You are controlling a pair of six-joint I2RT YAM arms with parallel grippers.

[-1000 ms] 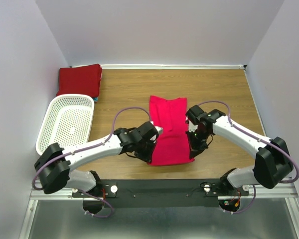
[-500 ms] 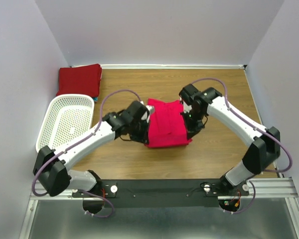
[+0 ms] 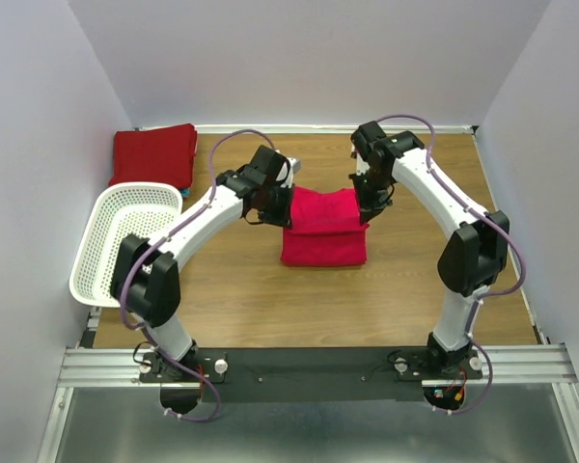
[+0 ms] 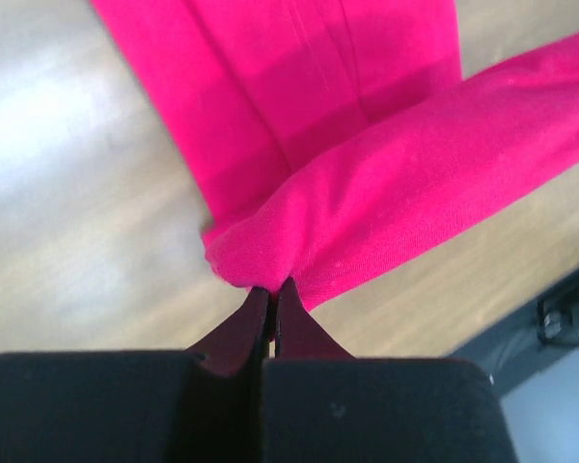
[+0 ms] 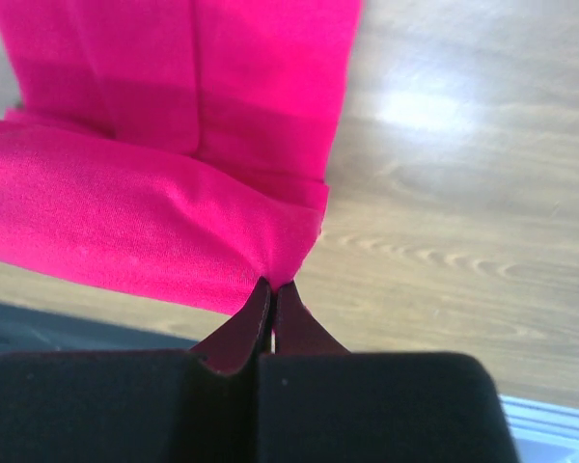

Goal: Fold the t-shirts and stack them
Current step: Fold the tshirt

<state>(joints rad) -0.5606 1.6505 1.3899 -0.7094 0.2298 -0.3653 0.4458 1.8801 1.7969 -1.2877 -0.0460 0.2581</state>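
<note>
crimson-pink t-shirt [image 3: 323, 236], part folded on the tabletop [image 3: 415, 289], stretched between both end effectors. left end effector [image 4: 272, 294] pinched closed on its left corner; right end effector [image 5: 272, 289] pinched closed on its right corner. darker red t-shirt [image 3: 154, 154], folded, well left of the left end effector, behind white basket [image 3: 96, 217].

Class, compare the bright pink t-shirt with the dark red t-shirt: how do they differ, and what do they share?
Colour: the pink t-shirt is crimson-pink, the dark red t-shirt deeper. Place: pink mid-table, dark red in the far left corner. State: the left gripper and right gripper pinch the pink one's corners mid-fold; the dark red one lies untouched. Both rest on the table.
</note>
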